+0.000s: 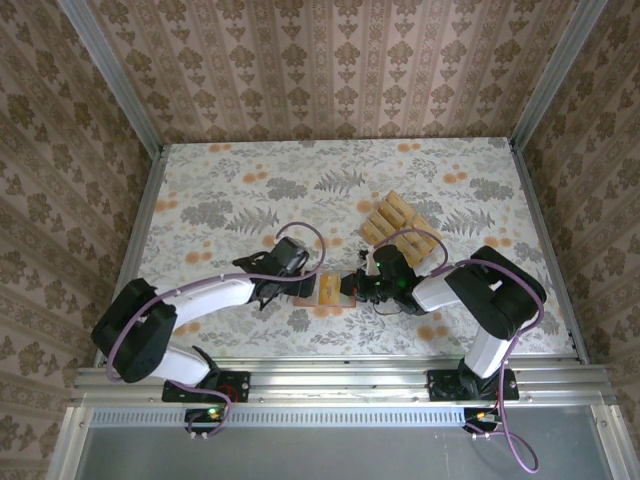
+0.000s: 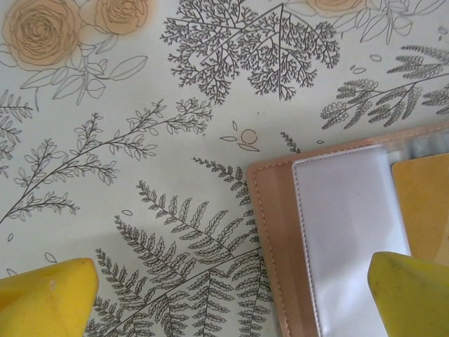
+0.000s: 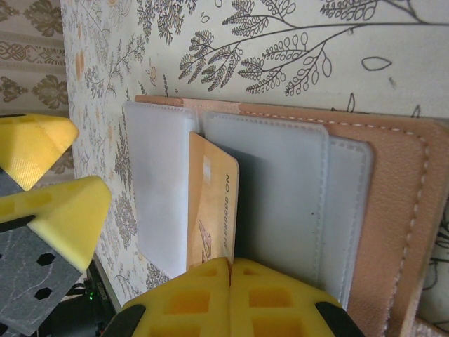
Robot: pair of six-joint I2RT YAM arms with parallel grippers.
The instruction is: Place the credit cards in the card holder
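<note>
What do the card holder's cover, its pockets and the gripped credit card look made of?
Card holder cover: tan leather or imitation, by the matte grain and stitched edge. Pockets: frosted translucent plastic, probably vinyl. Credit card: seemingly stiff, glossy golden plastic with printed digits.

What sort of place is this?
Probably a robot test cell, not a home: brown patterned wallpaper panels held in bare aluminium posts, a floral-printed tabletop, and two white robot arms bolted to a metal rail.
</note>
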